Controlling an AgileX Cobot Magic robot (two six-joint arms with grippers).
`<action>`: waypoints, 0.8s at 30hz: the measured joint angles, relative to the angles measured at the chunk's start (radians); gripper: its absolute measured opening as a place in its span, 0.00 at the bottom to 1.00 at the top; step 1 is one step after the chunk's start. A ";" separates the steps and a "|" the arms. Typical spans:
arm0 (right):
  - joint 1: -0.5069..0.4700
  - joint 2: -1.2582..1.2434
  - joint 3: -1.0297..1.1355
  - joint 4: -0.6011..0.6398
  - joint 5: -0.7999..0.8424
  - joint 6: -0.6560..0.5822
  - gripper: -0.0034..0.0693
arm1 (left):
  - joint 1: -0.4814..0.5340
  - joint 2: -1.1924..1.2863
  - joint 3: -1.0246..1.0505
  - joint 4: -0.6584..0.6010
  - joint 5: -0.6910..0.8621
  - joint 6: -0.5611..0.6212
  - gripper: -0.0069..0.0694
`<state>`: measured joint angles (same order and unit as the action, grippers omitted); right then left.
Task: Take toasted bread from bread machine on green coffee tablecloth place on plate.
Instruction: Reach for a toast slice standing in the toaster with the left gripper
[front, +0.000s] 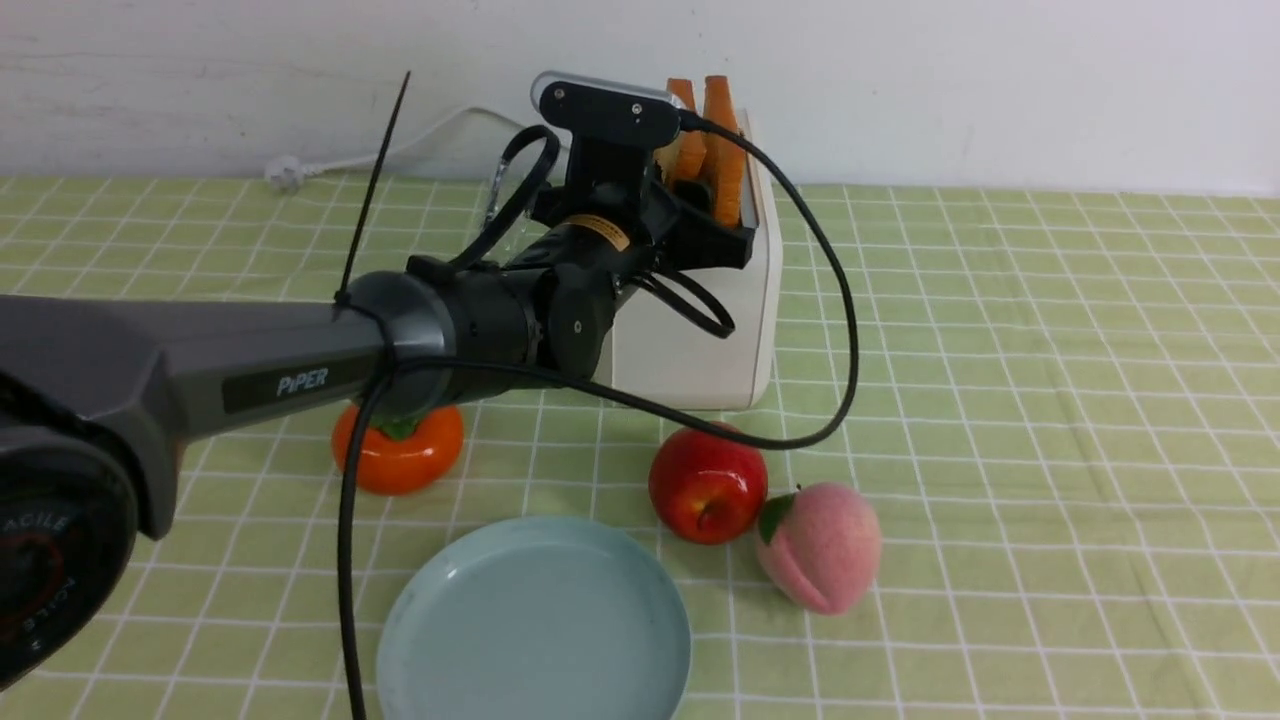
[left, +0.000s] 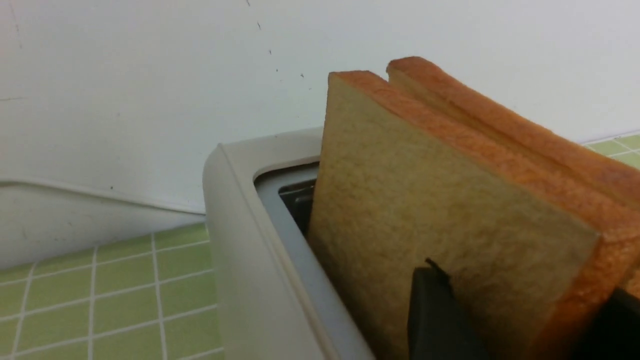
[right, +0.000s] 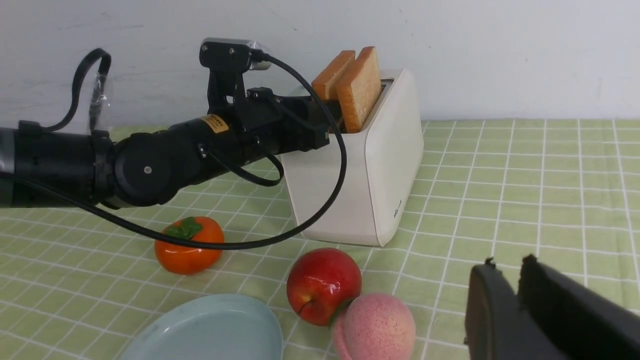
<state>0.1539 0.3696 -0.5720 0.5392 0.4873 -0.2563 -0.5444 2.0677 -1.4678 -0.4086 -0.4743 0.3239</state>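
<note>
Tan toast, front view: toasted bread (front: 722, 140) stands upright in the bread machine (front: 700, 340) at the far side of the green coffee tablecloth (front: 1000, 400). None on the plate (front: 535, 630) yet.
Left jaws, front view: up at the slots, around the slices. I can't see the grip from here.
Writing, front view: "PiPER" (front: 302, 381) on my left arm (front: 150, 360). Yellow wrist sticker (front: 598, 230) is too small to read.
Left wrist view: one finger (left: 440, 315) lies against the face of the near slice (left: 430, 200), the other sits past its crust edge. Clamped or only straddling, I can't tell.
Handling, my call: light, dry, stiff but crumbly. Rough faces shouldn't slip. I'd pinch across both faces in the part showing above the slot, squeeze gently, and lift straight up.
Right wrist view: right jaws are drawn almost together with nothing between them, high over the tabletop and well apart from the machine. Side mark (right: 400, 212) on the casing is unreadable.
</note>
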 joint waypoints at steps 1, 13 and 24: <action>0.000 0.000 0.000 0.000 0.000 0.000 0.17 | 0.000 0.000 0.000 -0.003 -0.002 0.003 0.49; 0.000 0.000 0.000 0.000 0.000 0.000 0.18 | 0.002 0.001 -0.001 -0.104 -0.066 0.147 0.30; 0.000 0.000 0.000 0.008 -0.001 0.000 0.08 | 0.002 -0.072 -0.001 -0.100 -0.053 0.150 0.22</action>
<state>0.1539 0.3696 -0.5717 0.5467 0.4862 -0.2563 -0.5427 1.9954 -1.4690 -0.5085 -0.5272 0.4742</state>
